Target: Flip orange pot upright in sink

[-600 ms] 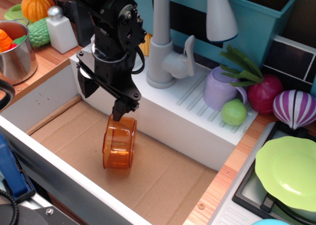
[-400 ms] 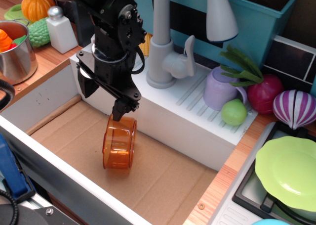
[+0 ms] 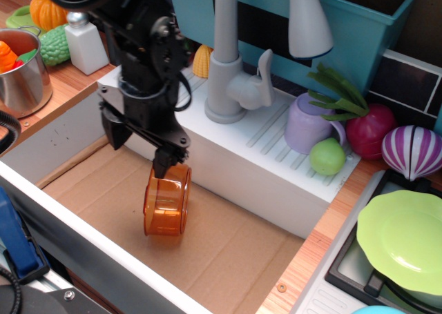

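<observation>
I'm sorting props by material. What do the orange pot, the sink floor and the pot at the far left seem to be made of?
Orange pot: likely translucent glossy plastic; the floor shows through it. Sink floor: plain brown cardboard, matte, with visible creases. Pot at far left: apparently metal, silvery and reflective.

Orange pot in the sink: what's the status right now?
Gripper at the orange pot's top rim; grip unclear. Pot on its side on the sink floor, not upright. Nothing in the way.

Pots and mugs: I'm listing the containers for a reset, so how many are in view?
3: the orange pot on its side in the sink, the silver pot at far left, and the lilac mug on the drainboard. Others may be hidden.
</observation>
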Robot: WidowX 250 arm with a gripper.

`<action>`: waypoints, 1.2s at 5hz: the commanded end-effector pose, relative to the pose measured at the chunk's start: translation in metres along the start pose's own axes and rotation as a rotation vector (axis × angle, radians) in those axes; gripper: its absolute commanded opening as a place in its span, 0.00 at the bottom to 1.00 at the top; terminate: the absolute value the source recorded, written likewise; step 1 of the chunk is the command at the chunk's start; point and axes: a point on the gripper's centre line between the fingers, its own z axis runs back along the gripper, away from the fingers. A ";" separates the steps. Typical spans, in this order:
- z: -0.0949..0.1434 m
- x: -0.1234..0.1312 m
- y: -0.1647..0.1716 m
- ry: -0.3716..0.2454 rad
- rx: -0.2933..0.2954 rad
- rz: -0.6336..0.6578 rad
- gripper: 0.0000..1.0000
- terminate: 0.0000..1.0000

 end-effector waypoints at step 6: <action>-0.022 0.010 -0.003 -0.034 -0.269 0.204 1.00 0.00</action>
